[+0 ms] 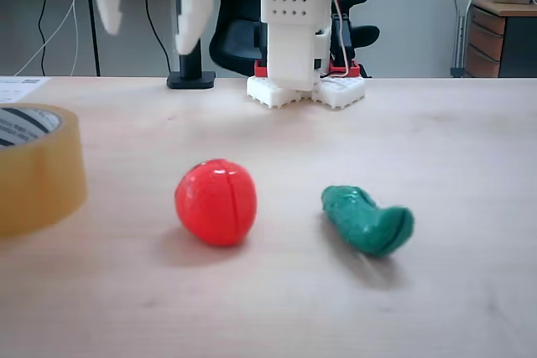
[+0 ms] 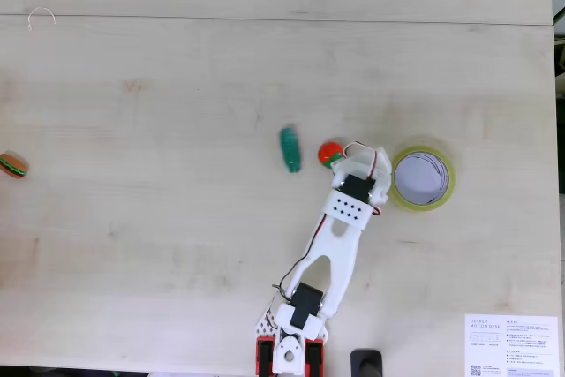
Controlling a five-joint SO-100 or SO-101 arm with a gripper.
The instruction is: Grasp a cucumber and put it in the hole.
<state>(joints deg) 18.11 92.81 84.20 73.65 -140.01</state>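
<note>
The dark green cucumber (image 1: 367,220) lies on the wooden table, right of a red round toy (image 1: 216,201) in a fixed view at table height. From above, the cucumber (image 2: 290,148) lies left of the red toy (image 2: 330,154). The tan tape roll (image 1: 38,173) stands at the left edge, its hole (image 1: 23,126) facing up; from above, the roll (image 2: 446,184) and its hole (image 2: 421,177) sit right of the arm's wrist. My gripper (image 1: 148,39) hangs open and empty high above the table, between the roll and the red toy; in a fixed view from above the gripper (image 2: 365,153) is apart from the cucumber.
The arm's white base (image 1: 306,81) stands at the far table edge, beside a black stand foot (image 1: 191,80). A small burger toy (image 2: 13,165) lies far left in a fixed view from above. A printed card (image 2: 510,346) lies in the bottom right corner.
</note>
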